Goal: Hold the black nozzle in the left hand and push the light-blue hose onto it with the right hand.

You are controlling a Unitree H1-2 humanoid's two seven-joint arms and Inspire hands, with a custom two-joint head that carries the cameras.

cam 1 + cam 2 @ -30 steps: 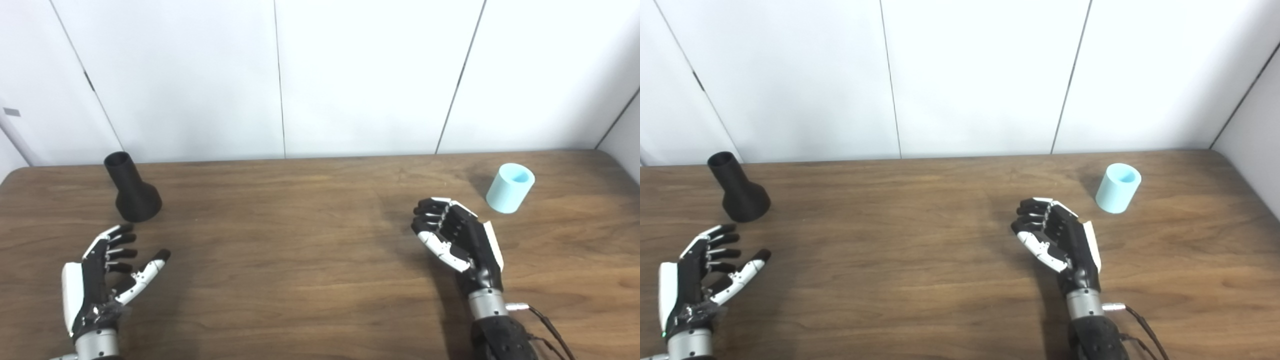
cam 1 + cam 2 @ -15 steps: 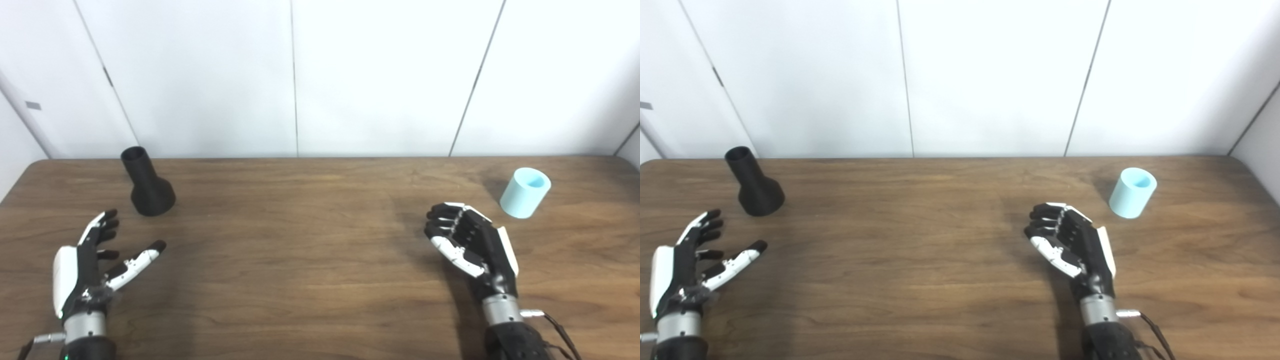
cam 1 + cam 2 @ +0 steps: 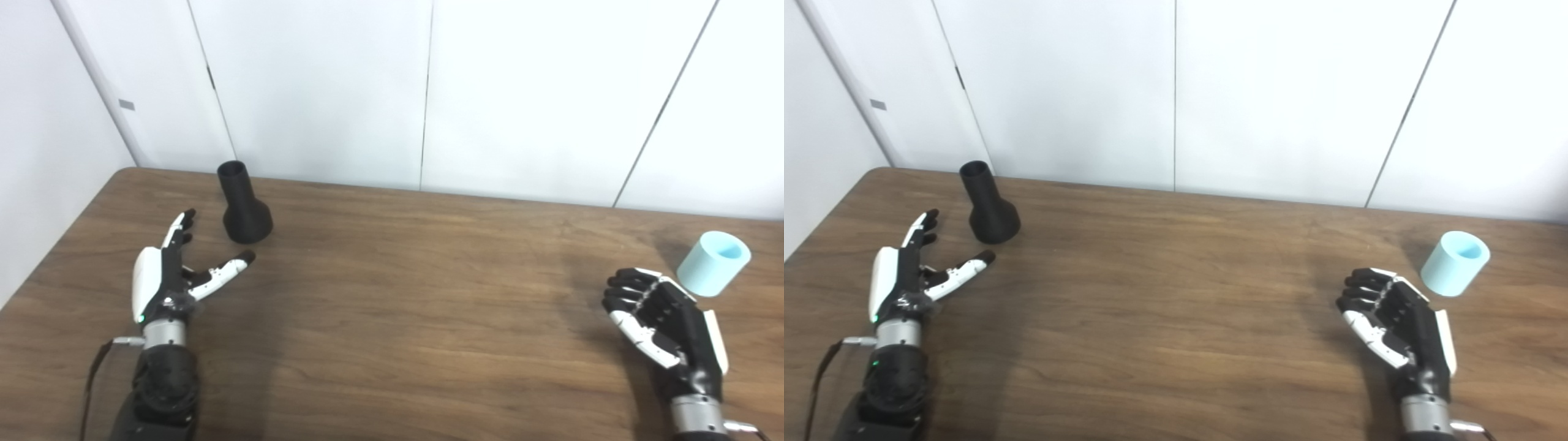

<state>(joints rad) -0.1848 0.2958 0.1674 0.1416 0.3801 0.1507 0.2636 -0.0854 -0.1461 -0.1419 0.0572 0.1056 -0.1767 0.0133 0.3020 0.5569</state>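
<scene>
The black nozzle (image 3: 243, 206) stands upright on its flared base at the back left of the wooden table (image 3: 392, 306). My left hand (image 3: 174, 272) is just in front of it and to its left, open, fingers stretched out, thumb pointing at the nozzle's base, not touching it. The light-blue hose (image 3: 713, 263), a short tube, stands at the far right. My right hand (image 3: 664, 327) hovers in front-left of the hose, fingers loosely curled and holding nothing.
White wall panels (image 3: 429, 92) rise right behind the table's back edge. A side wall (image 3: 37, 153) closes in at the left. Bare wood stretches between the two hands.
The camera has turned left, so the whole scene shifted right. My left hand has reached forward toward the nozzle with its fingers stretched out straighter. The right hand holds its pose.
</scene>
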